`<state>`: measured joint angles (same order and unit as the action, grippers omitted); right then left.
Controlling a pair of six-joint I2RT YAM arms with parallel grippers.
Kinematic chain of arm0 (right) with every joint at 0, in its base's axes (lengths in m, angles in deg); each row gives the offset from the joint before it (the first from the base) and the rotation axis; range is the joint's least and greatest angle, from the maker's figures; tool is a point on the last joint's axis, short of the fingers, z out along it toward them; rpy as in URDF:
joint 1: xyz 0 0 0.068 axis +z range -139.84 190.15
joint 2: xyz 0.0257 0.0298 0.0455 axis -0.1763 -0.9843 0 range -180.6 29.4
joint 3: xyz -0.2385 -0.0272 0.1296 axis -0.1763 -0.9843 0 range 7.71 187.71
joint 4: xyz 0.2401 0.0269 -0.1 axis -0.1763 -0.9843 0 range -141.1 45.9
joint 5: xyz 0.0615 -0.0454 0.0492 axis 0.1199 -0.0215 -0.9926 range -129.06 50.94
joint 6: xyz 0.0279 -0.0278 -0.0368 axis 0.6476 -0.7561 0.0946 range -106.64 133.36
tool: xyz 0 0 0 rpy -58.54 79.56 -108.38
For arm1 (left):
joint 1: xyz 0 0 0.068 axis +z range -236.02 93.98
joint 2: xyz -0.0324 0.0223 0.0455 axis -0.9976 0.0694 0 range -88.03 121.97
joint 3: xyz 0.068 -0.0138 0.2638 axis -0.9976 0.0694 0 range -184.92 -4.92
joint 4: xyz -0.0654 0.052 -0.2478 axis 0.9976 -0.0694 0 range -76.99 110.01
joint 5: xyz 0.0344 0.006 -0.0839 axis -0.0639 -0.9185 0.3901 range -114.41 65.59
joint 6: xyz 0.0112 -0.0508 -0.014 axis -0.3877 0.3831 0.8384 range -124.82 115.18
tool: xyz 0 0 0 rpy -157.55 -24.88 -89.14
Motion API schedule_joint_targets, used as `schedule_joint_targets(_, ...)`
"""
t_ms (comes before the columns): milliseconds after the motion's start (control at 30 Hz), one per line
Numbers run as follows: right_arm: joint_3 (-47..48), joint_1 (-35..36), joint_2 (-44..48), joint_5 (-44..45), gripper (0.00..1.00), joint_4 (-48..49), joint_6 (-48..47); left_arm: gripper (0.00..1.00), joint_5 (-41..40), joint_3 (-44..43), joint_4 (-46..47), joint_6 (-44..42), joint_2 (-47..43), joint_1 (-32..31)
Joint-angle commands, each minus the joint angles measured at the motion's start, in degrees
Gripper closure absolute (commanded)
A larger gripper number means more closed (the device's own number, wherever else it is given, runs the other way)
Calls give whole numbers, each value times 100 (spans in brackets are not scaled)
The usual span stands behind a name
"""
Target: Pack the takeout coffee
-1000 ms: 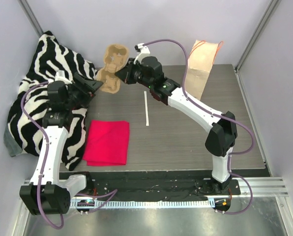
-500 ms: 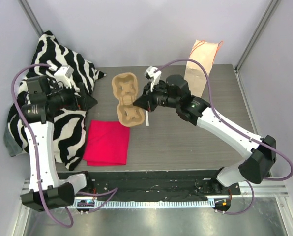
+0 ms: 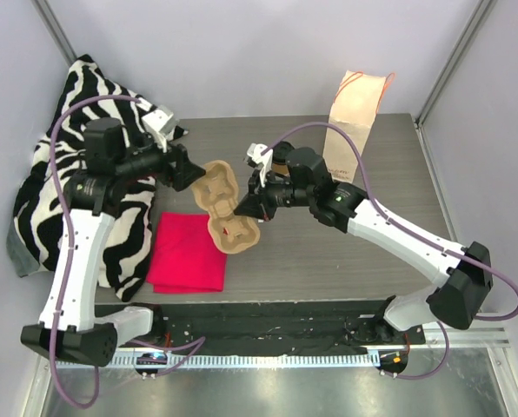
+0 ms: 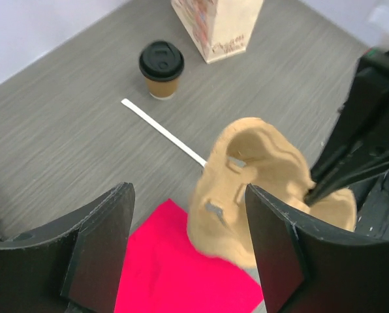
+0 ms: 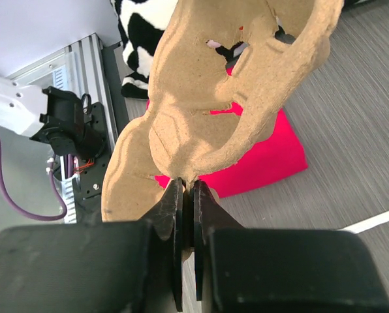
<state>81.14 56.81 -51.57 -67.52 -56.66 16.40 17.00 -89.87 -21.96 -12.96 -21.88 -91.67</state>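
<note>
Carrier [image 3: 227, 210] shifted nearer, right gripper [image 5: 186, 190] pinching it, left gripper [image 3: 188, 170] spread

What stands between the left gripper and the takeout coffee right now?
The pulp carrier, pinched by the right gripper, hangs just ahead of the left gripper, partly across its path. Beyond it only a flat white strip lies before the coffee.
</note>
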Motion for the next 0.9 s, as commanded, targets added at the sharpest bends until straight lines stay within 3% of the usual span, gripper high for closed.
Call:
schedule_joint_targets(0,-13,63,354,-80,99,131,-173,28,-406,-118,207,-539,126,-393)
schedule_joint_targets(300,-100,81,450,-10,99,113,-243,41,-37,-110,-48,-821,372,-630)
schedule_joint_targets(400,-162,90,485,8,99,131,-261,53,33,-75,-91,-864,398,-674)
schedule_joint_targets(500,-180,90,521,69,99,157,-270,58,34,-110,-188,-865,460,-744)
schedule_joint_targets(767,-241,89,617,131,99,175,-279,57,25,-171,-241,-821,557,-841)
schedule_joint_targets(867,-268,89,644,140,97,175,-279,64,43,-189,-250,-803,574,-859)
